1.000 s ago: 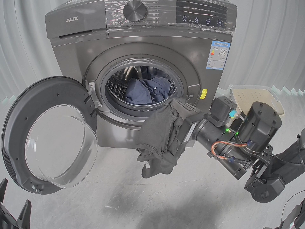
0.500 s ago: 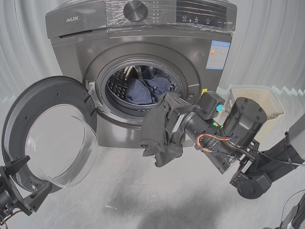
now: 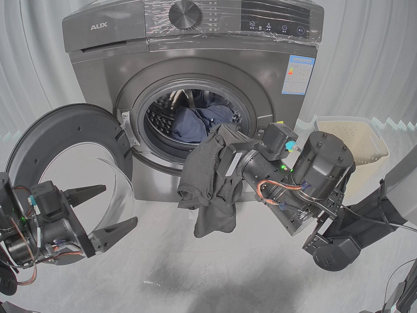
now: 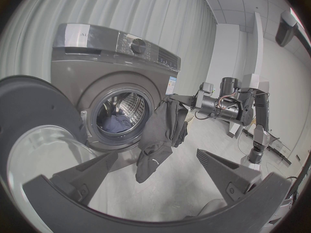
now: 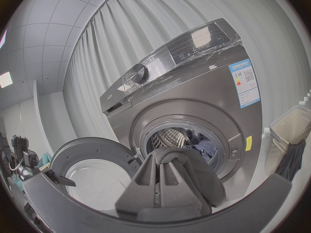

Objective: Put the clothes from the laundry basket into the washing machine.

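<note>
My right gripper (image 3: pixel 226 139) is shut on a dark grey garment (image 3: pixel 207 183) that hangs just below the round drum opening (image 3: pixel 193 114) of the grey washing machine (image 3: pixel 108 70). A dark blue piece of clothing (image 3: pixel 197 124) lies inside the drum. In the left wrist view the garment (image 4: pixel 162 133) dangles in front of the machine's opening (image 4: pixel 120 114). In the right wrist view the fingers (image 5: pixel 162 182) clamp the grey cloth (image 5: pixel 201 178). My left gripper (image 3: pixel 99 212) stands open low at the left, in front of the open door (image 3: pixel 56 131). The beige laundry basket (image 3: pixel 371 138) stands right of the machine.
The machine's door is swung fully open to the left, its glass bowl (image 3: pixel 108 174) facing out. Grey floor (image 3: pixel 173 266) spreads in front of the machine. Pale curtains (image 3: pixel 369 44) hang behind. A dark cloth (image 5: pixel 293 162) hangs over the basket's side (image 5: pixel 286 130) in the right wrist view.
My right gripper has carried the grey garment left toward the drum opening. My left arm has moved in from the lower left corner, now open before the door.
</note>
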Tool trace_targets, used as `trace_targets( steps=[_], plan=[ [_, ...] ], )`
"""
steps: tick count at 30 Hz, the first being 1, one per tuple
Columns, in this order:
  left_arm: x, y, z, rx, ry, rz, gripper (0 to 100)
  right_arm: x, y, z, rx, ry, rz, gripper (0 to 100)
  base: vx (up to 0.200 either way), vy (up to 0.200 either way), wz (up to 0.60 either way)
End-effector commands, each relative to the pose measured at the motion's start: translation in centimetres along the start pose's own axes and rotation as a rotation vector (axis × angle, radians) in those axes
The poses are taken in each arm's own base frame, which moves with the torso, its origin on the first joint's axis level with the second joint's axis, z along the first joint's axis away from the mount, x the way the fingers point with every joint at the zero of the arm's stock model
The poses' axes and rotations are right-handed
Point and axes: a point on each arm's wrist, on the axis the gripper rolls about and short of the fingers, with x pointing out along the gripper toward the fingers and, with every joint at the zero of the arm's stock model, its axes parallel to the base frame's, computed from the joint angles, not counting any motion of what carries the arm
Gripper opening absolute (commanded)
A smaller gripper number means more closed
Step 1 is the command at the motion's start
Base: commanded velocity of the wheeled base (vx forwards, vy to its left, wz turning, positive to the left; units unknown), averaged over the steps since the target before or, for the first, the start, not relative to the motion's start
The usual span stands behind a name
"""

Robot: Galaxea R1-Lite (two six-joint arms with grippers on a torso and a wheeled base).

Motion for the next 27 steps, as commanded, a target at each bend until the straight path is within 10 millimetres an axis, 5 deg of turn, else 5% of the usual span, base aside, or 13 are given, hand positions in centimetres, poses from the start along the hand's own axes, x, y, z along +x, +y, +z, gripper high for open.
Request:
trace_targets(
  steps=[1,16,27],
  plan=[
    [4.7,0.4,-1.6,-0.031,0.091,-0.040,100,0.3,0.0,-0.1,0.002,-0.003,-0.004,0,0.000,0.000,0.00],
    [10.4,-1.2,-3.2,-0.032,0.148,-0.119,100,1.0,0.1,1.0,0.017,-0.052,-0.006,0,0.000,0.000,0.00],
    [15.5,-1.7,-4.6,-0.012,-0.014,-0.105,100,1.3,0.1,0.1,0.014,-0.043,-0.006,0,0.000,0.000,0.00]
  ],
)
